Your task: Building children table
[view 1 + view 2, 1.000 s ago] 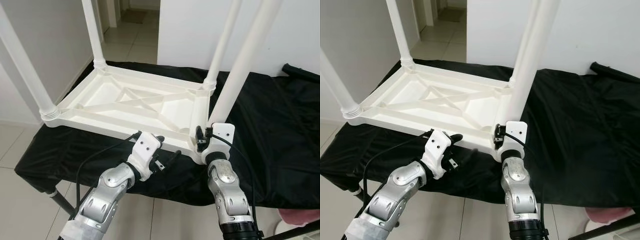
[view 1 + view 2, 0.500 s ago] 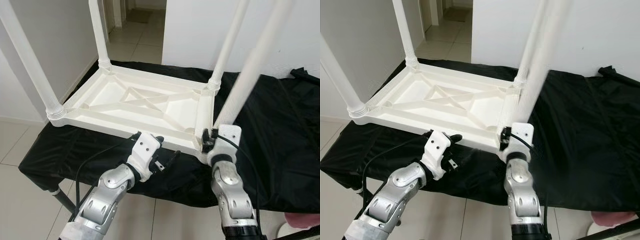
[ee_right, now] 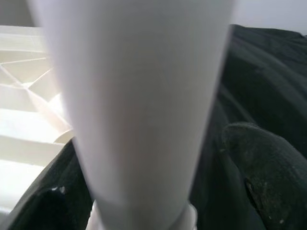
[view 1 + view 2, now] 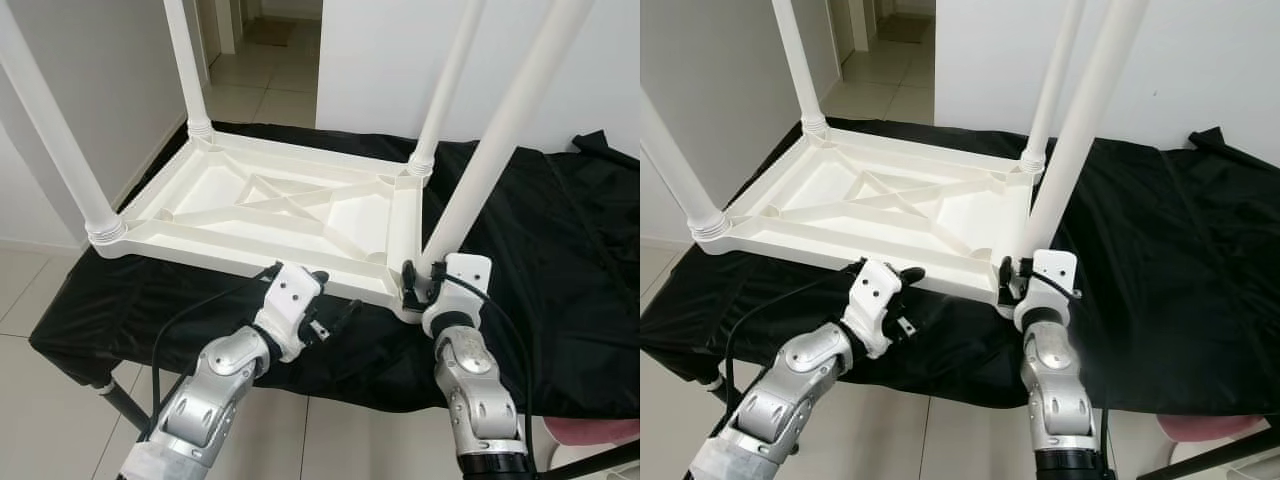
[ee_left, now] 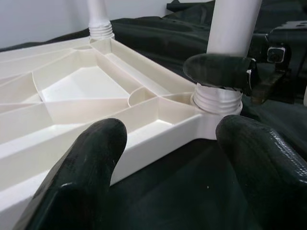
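A white plastic children's table [image 4: 230, 248] lies upside down on a black cloth [image 4: 560, 260]. Three legs stand upright in its corners. The fourth leg [image 4: 490, 150] leans to the right at the near right corner, its threaded end [image 5: 216, 98] resting on the socket. My right gripper [image 4: 415, 285] is open around the base of this leg [image 3: 139, 96], with one fingertip [image 5: 216, 71] pressed against it. My left gripper [image 4: 335, 295] hovers open just in front of the table's near rim, its fingers [image 5: 81, 177] apart and holding nothing.
The cloth-covered stand ends just behind my wrists, with tiled floor [image 4: 40, 300] below. A pink object [image 4: 590, 432] sits on the floor at lower right. A white wall stands behind the table, and a doorway [image 4: 270, 30] opens at the back.
The fourth leg now leans a little further right, and my right wrist has shifted slightly right with it. The camera swayed. My left arm has stayed put.
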`<state>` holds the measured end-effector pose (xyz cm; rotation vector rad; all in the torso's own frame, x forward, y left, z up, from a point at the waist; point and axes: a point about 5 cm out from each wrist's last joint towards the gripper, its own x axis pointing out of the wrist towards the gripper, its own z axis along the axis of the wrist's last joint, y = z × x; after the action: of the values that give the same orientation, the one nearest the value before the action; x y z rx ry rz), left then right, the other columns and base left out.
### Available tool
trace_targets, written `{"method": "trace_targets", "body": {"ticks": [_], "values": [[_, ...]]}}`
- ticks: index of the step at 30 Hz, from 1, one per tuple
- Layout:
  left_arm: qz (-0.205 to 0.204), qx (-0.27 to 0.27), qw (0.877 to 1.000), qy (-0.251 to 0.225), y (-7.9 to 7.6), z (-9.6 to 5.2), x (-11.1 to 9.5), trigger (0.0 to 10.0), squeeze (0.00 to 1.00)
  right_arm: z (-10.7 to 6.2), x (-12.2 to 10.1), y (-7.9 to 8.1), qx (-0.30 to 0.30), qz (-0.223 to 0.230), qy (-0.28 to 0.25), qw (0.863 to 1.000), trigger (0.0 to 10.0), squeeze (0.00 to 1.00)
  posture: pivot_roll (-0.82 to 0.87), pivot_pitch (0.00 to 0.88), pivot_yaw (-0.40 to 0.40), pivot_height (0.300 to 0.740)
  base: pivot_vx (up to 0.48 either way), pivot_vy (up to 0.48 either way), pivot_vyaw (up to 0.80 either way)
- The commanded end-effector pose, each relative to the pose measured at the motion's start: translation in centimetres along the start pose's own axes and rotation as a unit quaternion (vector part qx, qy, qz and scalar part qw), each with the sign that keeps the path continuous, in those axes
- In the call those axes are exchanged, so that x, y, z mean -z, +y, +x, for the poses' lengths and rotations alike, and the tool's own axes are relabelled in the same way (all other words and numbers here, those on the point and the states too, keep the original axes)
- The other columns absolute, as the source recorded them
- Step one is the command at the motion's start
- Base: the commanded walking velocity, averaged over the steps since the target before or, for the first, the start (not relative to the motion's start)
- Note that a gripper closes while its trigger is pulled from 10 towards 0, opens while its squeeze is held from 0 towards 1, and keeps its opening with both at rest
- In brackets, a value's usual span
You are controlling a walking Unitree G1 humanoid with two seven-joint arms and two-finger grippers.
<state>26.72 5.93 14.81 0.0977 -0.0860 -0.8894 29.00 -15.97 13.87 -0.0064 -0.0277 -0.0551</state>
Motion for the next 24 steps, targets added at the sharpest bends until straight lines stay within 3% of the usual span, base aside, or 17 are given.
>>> {"method": "trace_targets", "body": {"ticks": [1, 6, 8, 10, 19, 20, 23, 24], "values": [[-0.002, -0.002, 1.000, 0.006, 0.1, 0.1, 0.2, 10.0, 0.00, 0.2, 0.2, 0.1, -0.024, 0.005, 0.000, 1.000, 10.0, 0.00, 0.01, 0.015, -0.014, 0.740, 0.000, 0.000, 0.00], [0.000, -0.001, 1.000, 0.003, 0.1, 0.3, 0.1, 10.0, 0.00, 1.4, -0.5, -0.7, -0.158, -0.010, -0.012, 0.987, 10.0, 0.00, 0.01, 0.011, -0.016, 0.740, 0.000, 0.000, 0.00], [0.000, -0.001, 1.000, 0.003, 0.1, 0.3, 0.1, 10.0, 0.00, 1.4, -0.5, -0.7, -0.158, -0.010, -0.012, 0.987, 10.0, 0.00, 0.01, 0.011, -0.016, 0.740, 0.000, 0.000, 0.00], [0.001, -0.001, 1.000, 0.003, 0.2, 0.3, 0.0, 10.0, 0.00, 1.7, -0.5, -1.0, -0.218, -0.036, -0.009, 0.975, 10.0, 0.00, 0.01, 0.009, -0.014, 0.740, 0.000, 0.000, 0.00], [0.005, 0.000, 1.000, 0.001, 0.4, 0.4, -0.2, 10.0, 0.00, 2.2, -0.5, -1.1, -0.291, -0.058, -0.003, 0.955, 10.0, 0.00, 0.01, 0.010, -0.015, 0.740, 0.000, 0.000, 0.00], [0.005, 0.000, 1.000, 0.002, 0.3, 0.4, -0.1, 10.0, 0.00, 2.4, -0.5, -1.2, -0.298, -0.069, -0.001, 0.952, 4.1, 0.00, 0.02, 0.009, -0.019, 0.740, 0.000, 0.000, 0.00], [0.004, -0.001, 1.000, 0.002, 0.3, 0.3, -0.1, 10.0, 0.00, 2.6, -0.5, -1.3, -0.301, -0.076, 0.001, 0.950, 4.1, 0.00, 0.02, 0.009, -0.020, 0.740, 0.000, 0.000, 0.00], [0.004, -0.001, 1.000, 0.002, 0.3, 0.3, -0.1, 10.0, 0.00, 2.8, -0.4, -1.5, -0.309, -0.074, 0.002, 0.948, 0.0, 0.00, 0.03, 0.010, -0.022, 0.740, 0.000, 0.000, 0.00]]}}
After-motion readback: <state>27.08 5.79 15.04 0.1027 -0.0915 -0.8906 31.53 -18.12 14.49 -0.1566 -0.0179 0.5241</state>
